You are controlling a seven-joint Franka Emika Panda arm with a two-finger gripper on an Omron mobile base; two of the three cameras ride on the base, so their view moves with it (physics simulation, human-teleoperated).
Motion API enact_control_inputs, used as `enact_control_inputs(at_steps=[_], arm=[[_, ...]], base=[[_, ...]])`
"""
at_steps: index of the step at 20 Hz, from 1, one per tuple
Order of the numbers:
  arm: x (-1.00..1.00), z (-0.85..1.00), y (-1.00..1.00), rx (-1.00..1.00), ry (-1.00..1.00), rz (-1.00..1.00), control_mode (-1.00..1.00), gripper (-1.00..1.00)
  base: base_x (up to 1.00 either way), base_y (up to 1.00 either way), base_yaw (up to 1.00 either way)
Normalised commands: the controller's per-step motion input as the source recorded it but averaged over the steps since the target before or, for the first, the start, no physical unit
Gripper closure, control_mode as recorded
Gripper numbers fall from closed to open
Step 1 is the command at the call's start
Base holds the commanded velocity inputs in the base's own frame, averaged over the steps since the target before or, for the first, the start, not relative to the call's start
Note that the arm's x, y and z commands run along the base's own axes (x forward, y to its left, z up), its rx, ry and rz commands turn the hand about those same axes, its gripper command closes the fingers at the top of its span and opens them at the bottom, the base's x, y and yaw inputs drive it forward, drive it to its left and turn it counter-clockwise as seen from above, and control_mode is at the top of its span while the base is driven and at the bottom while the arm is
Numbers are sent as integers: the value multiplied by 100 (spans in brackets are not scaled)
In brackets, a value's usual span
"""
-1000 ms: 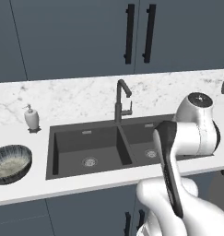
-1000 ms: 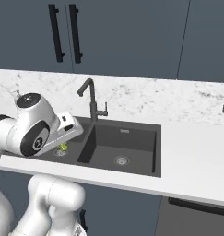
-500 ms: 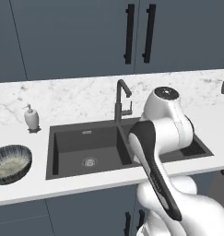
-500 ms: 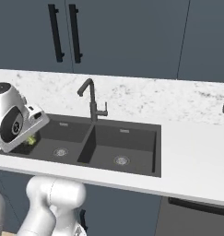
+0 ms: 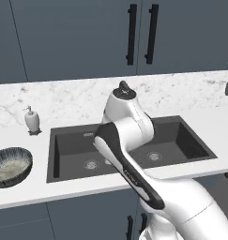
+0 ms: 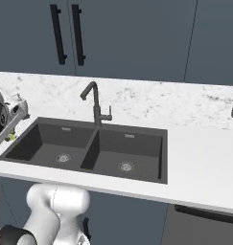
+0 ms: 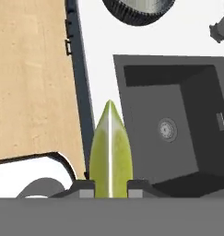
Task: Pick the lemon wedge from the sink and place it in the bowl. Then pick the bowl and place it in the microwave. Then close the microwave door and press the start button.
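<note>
Left base view: the sink (image 5: 129, 143) is the landmark. The bowl (image 5: 10, 165) sits on the counter (image 5: 190, 101) to the left of the sink, apart from its rim. A soap dispenser (image 5: 32, 120) stands behind the bowl, near the sink's rear left corner. The arm crosses above the sink and hides the faucet.

Right base view: the gripper (image 6: 12, 125) hangs above the sink's left edge. A small yellow-green patch beneath it is the lemon wedge (image 6: 11, 137). The faucet (image 6: 96, 104) rises behind the sink's centre divider.

Hand view: the fingers are clenched on the lemon wedge (image 7: 110, 154), which stands upright between the two tips. The sink's left basin (image 7: 166, 124) lies to the right of the wedge, and the bowl rim (image 7: 145, 11) appears beyond the sink's short edge.

Step in hand: carrying the wedge from the sink to the bowl. The next move calls for travel past the sink's left rim until the wedge is over the bowl's interior, then release.

Clearance: the counter between sink and bowl appears unobstructed. The soap dispenser sits behind this path. The counter's front edge runs close beside the bowl.
</note>
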Motion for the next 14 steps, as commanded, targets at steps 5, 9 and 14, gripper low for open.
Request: enact_control_inputs(at_steps=[5,9,14], arm=[[78,-32,100,0,0,48,-100,100],[84,-31,100,0,0,46,-100,100],[68,-13,100,-1,0,41,-100,100]], base=[[0,0,0],[0,0,0],[0,0,0]])
